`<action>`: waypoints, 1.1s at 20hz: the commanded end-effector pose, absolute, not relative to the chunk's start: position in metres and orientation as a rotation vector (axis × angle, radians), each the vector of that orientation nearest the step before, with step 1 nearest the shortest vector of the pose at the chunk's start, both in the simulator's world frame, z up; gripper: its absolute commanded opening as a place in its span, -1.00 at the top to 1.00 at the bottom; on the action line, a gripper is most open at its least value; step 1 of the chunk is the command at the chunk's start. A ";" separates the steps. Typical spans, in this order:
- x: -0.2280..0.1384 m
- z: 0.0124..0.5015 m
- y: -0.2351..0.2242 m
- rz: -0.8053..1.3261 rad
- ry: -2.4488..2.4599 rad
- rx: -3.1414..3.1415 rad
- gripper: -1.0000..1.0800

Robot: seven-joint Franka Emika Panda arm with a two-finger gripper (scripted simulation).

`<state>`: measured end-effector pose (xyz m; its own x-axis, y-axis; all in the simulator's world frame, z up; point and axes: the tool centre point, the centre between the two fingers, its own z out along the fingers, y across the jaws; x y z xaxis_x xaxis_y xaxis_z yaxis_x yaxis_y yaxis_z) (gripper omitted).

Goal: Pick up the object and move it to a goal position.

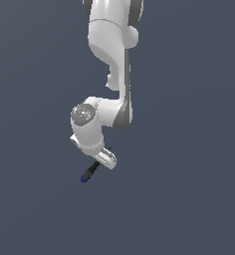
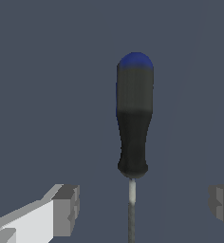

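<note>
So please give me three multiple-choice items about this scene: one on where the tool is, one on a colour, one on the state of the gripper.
1. Where does the thin shaft lie?
A. Between the two fingertips
B. Outside both fingertips
C. On top of the arm

2. What colour is the handle's end cap?
A. Red
B. Blue
C. Yellow

3. How is the gripper?
A. Shut on the handle
B. Open, fingers apart
C. Out of view

Key: 1 A, the wrist view shows the shaft of the screwdriver in the gap between the fingertips. 2 B, the cap is blue in both views. 3 B, a wide gap separates each finger from the shaft.

screwdriver [image 2: 134,114], shaft between parted claw [image 2: 143,206] fingers
</note>
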<state>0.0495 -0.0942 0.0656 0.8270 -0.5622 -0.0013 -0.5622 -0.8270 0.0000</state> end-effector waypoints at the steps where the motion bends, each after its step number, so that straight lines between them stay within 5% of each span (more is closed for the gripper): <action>1: 0.050 0.063 -0.094 0.002 0.923 -3.002 -0.92; 16: 0.050 0.015 -0.095 0.000 0.932 -3.000 -0.92; 17: 0.050 0.015 -0.095 0.000 0.932 -3.000 1.00; 22: 0.050 0.015 -0.095 0.000 0.932 -3.000 1.00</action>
